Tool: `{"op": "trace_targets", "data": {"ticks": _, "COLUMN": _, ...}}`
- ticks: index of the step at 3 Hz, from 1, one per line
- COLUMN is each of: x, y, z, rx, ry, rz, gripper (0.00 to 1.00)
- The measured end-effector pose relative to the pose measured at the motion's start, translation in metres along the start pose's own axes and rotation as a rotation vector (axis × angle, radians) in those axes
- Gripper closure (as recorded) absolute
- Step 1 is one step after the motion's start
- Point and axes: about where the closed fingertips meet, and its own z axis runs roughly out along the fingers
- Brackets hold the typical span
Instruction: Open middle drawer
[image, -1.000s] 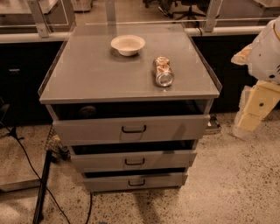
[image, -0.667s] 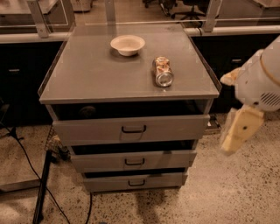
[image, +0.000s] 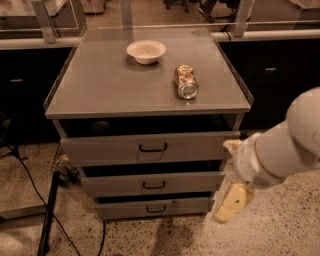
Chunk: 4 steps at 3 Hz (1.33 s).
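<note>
Grey cabinet (image: 105, 90) stands before me, and my claw (image: 223, 180) hangs spread and empty beside the middle drawer (image: 112, 184), ready to approach its handle (image: 154, 185).

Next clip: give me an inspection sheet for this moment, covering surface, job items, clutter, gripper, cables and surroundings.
Surface: grey cabinet top, flat, carrying two things.
Job's things: middle drawer, dark gap above its front; its loop handle is not held.
Clutter: white bowl upright near the back; can lying on its side, nearer the front and apart from the bowl.
Grippers: gripper low by the cabinet's front corner, beside the lower drawers, on no handle.
Cables: dark cable trailing over the floor on the far side from the arm.
Surroundings: speckled floor; dark cupboards behind.
</note>
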Motion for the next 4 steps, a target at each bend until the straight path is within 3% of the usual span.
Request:
{"op": "trace_targets", "data": {"ticks": 1, "x": 0.017, "y": 0.022, "z": 0.062, "rx": -0.046, "ry": -0.012, "rz": 0.042, "gripper": 0.00}}
{"op": "trace_targets", "data": {"ticks": 3, "x": 0.026, "y": 0.023, "z": 0.078, "rx": -0.014, "ry": 0.006, "rz": 0.000, "gripper": 0.00}}
{"op": "trace_targets", "data": {"ticks": 4, "x": 0.044, "y": 0.010, "z": 0.106, "rx": 0.033, "ry": 0.024, "rz": -0.047, "gripper": 0.00}}
